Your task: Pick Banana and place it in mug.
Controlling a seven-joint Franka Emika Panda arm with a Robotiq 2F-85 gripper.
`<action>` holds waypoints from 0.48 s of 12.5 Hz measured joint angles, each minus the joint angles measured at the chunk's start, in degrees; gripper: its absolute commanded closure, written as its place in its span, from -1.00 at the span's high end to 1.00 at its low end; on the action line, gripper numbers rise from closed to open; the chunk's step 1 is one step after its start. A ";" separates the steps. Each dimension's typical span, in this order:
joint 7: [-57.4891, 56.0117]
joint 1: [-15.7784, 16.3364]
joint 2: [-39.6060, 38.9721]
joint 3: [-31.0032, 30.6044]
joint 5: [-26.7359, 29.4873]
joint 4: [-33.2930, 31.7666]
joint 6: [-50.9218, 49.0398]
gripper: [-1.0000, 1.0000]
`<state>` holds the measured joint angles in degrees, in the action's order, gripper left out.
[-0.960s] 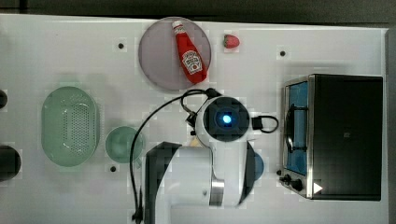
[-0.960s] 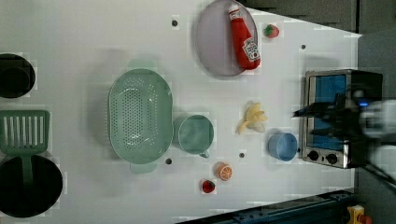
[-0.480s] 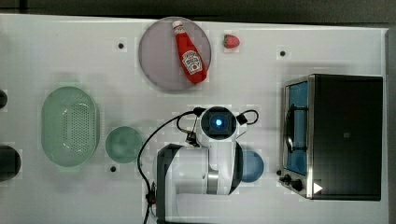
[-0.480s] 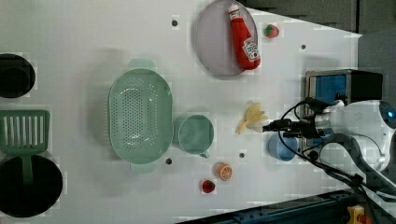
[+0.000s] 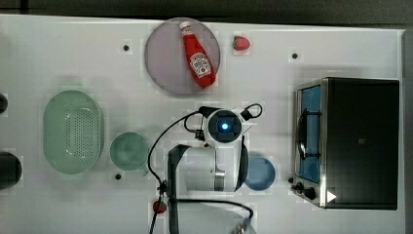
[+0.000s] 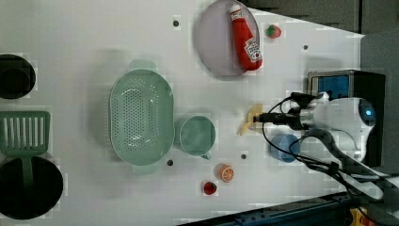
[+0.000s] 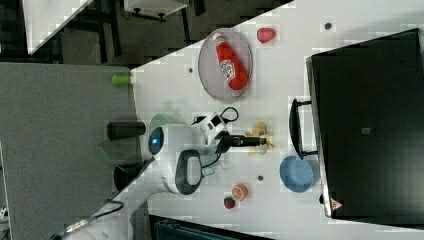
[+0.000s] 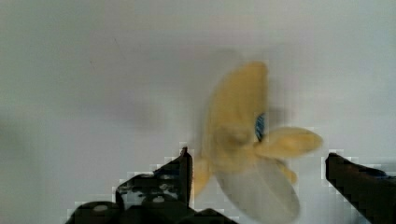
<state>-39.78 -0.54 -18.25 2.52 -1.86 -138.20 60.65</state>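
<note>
- Top view: the ketchup bottle [image 5: 198,54] lies on the grey plate [image 5: 163,68], cap towards the far edge. The mug [image 5: 128,151] sits just beside the green colander [image 5: 72,131], on the top view's right of it; both look empty. The blue bowl [image 5: 260,173] lies between the arm and the toaster oven [image 5: 353,141]. The arm's wrist covers the spot where the banana lies. Since the earlier frame, the wrist's lit head has come down towards the table.
- Left view: the banana [image 6: 248,120] rests on the white table [image 6: 84,42], between the mug [image 6: 197,135] and the blue bowl [image 6: 282,148], below the plate. Its long axis tilts, upper end towards the left view's right. The gripper [image 6: 261,118] reaches it from the left view's right, its tip right at the fruit. A second ago the arm hung higher above the banana. The colander [image 6: 141,117], mug and bowl hold nothing.
- Right view: the gripper [image 7: 257,141] points down over the banana [image 7: 262,133], beside the oven's handle. The blue bowl [image 7: 298,173] is empty.
- Wrist view: the banana [image 8: 243,140], peeled with flaps spread, lies between the two dark fingers [image 8: 161,184], which stand spread wide and hold nothing. Its long body points away from the gripper [image 8: 257,179].
</note>
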 measured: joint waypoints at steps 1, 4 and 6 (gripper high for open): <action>-0.14 0.03 -1.97 -0.09 0.53 -0.34 2.18 1.00; -0.42 0.99 -6.36 0.80 0.27 -1.68 4.25 1.00; -1.04 1.28 -6.18 0.86 0.48 -2.35 5.99 0.69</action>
<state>-40.82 0.74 -24.44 3.38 -1.38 -140.55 66.64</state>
